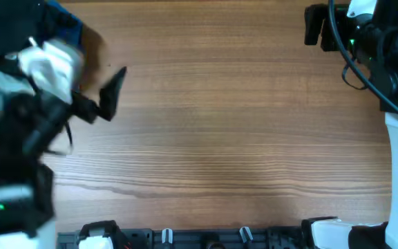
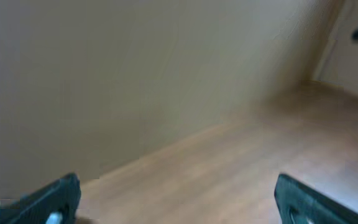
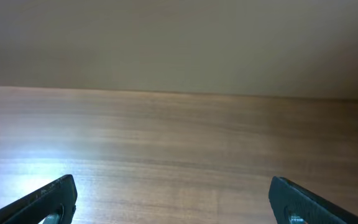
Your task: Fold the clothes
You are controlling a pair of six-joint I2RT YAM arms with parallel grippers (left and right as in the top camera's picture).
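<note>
1. Clothes show only as a blurred dark-blue patch at the far left corner of the table. They are partly hidden behind the left arm, and neither wrist camera catches them.
2. Left gripper hangs over the table just beside that patch, its fingers spread wide with nothing between them.
3. Right gripper sits at the far right edge, well apart from the clothes, its fingers likewise spread and empty.
4. Expect the clothes to be light, soft and limp, likely to sag and bunch rather than hold a shape. You would do best to pinch a corner or hem, one per gripper, and draw them flat onto the table before any fold.
5. You cannot tell from here which garment it is.
</note>
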